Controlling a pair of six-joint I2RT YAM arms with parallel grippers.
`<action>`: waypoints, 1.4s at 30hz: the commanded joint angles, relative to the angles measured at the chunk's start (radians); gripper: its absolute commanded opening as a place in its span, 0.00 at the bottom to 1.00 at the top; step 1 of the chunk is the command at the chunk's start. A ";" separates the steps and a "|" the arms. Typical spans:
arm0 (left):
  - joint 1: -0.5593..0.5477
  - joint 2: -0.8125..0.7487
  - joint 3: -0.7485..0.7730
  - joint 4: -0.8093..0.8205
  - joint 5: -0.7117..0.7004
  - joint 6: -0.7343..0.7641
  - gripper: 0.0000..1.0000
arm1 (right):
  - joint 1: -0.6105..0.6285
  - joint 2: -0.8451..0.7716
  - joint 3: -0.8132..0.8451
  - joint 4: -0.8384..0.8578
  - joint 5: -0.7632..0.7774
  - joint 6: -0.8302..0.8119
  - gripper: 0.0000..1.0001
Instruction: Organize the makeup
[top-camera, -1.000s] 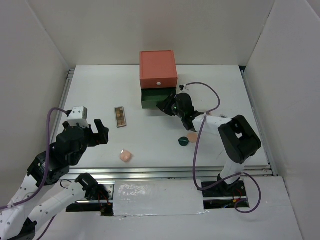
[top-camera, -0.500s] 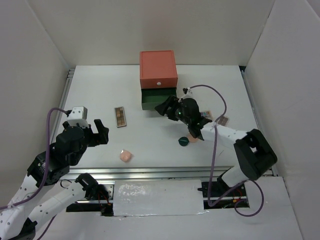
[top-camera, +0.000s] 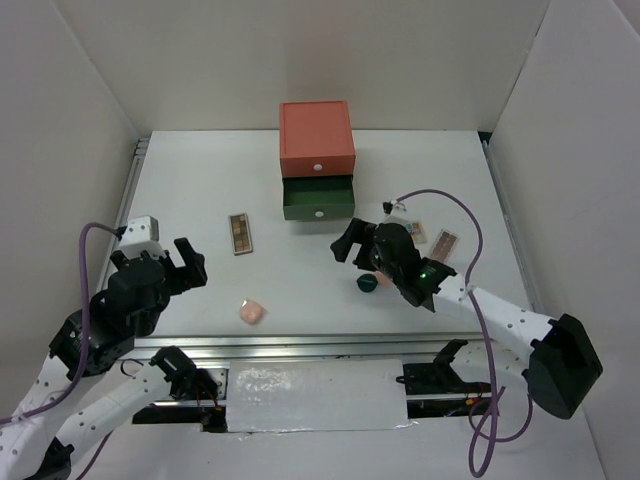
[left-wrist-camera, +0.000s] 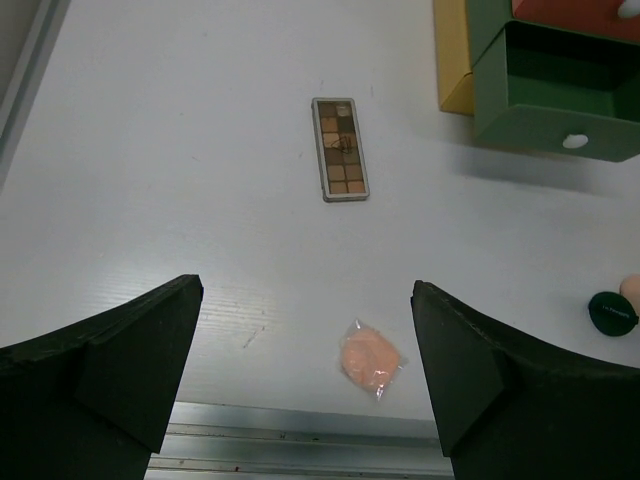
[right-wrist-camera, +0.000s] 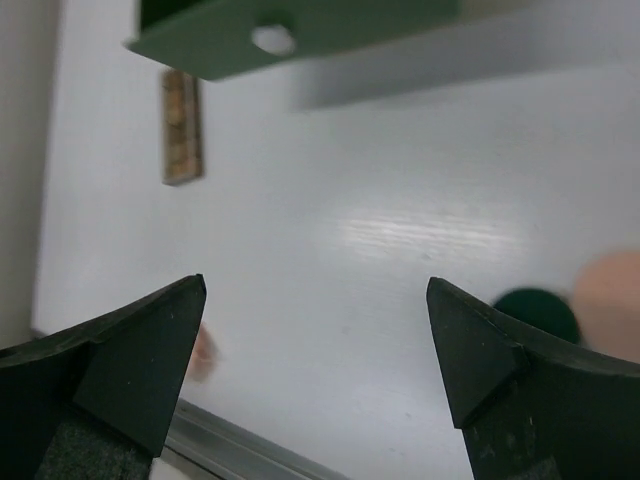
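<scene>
A brown eyeshadow palette (top-camera: 240, 233) (left-wrist-camera: 340, 149) lies left of centre. A wrapped peach puff (top-camera: 252, 311) (left-wrist-camera: 370, 357) rests near the front edge, and my open left gripper (top-camera: 192, 262) (left-wrist-camera: 306, 290) hovers to its left with nothing between the fingers. A dark green round compact (top-camera: 367, 283) (right-wrist-camera: 537, 312) sits beside a second peach puff (right-wrist-camera: 607, 300). My right gripper (top-camera: 348, 240) (right-wrist-camera: 316, 285) hangs open and empty just above them. Two more palettes (top-camera: 444, 242) lie to the right.
The stacked drawer box (top-camera: 316, 138) stands at the back centre, red on top, with its green drawer (top-camera: 318, 198) (left-wrist-camera: 555, 95) pulled out toward me. A yellow drawer (left-wrist-camera: 455, 55) shows to the left of the green one. White walls close in the left, right and back sides.
My right gripper has opened wide and drawn back from the green drawer's right side toward the compact. The left arm has shifted slightly left and nearer.
</scene>
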 joint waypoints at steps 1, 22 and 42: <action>-0.002 -0.025 0.021 -0.014 -0.084 -0.054 0.99 | 0.030 0.026 0.026 -0.248 0.199 0.015 1.00; -0.002 -0.027 0.015 0.006 -0.043 -0.023 0.99 | 0.036 0.427 0.017 -0.208 0.188 0.060 0.48; -0.002 -0.035 0.012 0.012 -0.031 -0.015 1.00 | 0.127 0.253 0.420 -0.269 0.206 -0.112 0.37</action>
